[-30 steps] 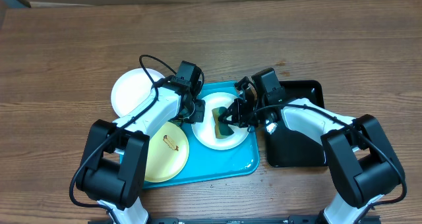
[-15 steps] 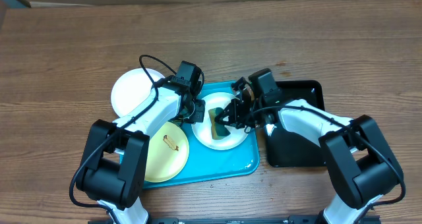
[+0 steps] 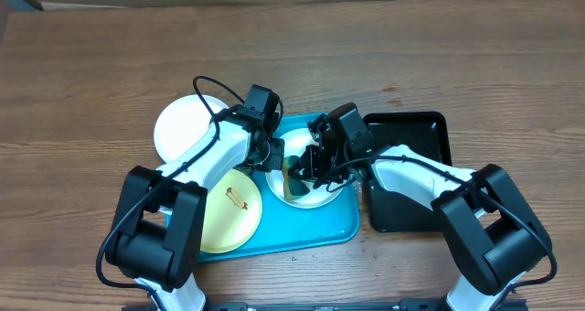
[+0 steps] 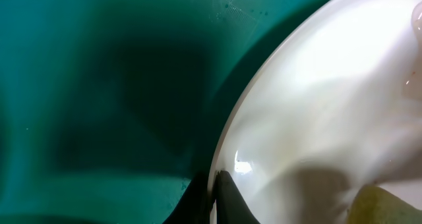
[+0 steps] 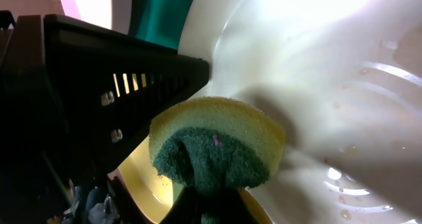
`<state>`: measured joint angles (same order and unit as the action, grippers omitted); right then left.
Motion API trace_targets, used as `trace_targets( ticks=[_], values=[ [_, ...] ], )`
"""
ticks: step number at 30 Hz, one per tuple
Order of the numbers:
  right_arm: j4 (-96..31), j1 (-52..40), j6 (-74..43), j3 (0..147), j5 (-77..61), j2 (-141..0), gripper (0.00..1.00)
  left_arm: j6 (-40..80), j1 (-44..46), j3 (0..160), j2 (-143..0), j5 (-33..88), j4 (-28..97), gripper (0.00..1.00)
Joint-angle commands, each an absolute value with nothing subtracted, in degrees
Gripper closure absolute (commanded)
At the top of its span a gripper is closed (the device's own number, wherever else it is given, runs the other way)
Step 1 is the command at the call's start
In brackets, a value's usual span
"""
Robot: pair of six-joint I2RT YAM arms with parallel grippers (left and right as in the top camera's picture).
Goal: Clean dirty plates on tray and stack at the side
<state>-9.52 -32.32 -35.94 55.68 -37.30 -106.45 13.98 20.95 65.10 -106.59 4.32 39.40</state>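
- Plates, three, rigid and glossy: the centre white plate [image 3: 315, 196] lies on the turquoise tray [image 3: 302, 230]. The pale yellow-green plate [image 3: 228, 210] sits at the tray's left end, with a brown smear showing. The second white plate [image 3: 183, 126] rests over the tray's far left corner.
- Handling: expect light, stiff, slick ware that skates on the plastic. Take it by the rim, never by the flat face.
- Left gripper [image 3: 272, 155]: closed, apparently pinching the rim of the centre white plate, though the close view is dim.
- Right gripper [image 3: 307, 165]: clamped on the sponge [image 5: 214, 148], which is pressed to that plate.
- Views: your overhead gives layout only. The left wrist shows the rim contact. The right wrist shows the sponge's green scouring face and droplets on the plate.
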Motion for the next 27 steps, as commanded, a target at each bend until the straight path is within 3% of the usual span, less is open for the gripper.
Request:
trace_targets(
  ticks=[1, 18, 27],
  values=[
    [-8.97, -32.62, -36.18, 55.37, -35.51, -106.54, 0.96, 14.37, 20.91, 63.96, -107.53, 3.73, 40.69, 0.96],
    [-5.06, -33.91, -36.03, 55.33, -34.28, -111.7, 0.96, 14.37, 20.91, 63.96, -107.53, 3.7, 40.73, 0.96],
    [-9.32, -28.4, -33.8, 55.77, -34.15, -110.93, 0.96, 14.35, 20.91, 63.96, -107.53, 3.64, 41.74, 0.96]
  ],
)
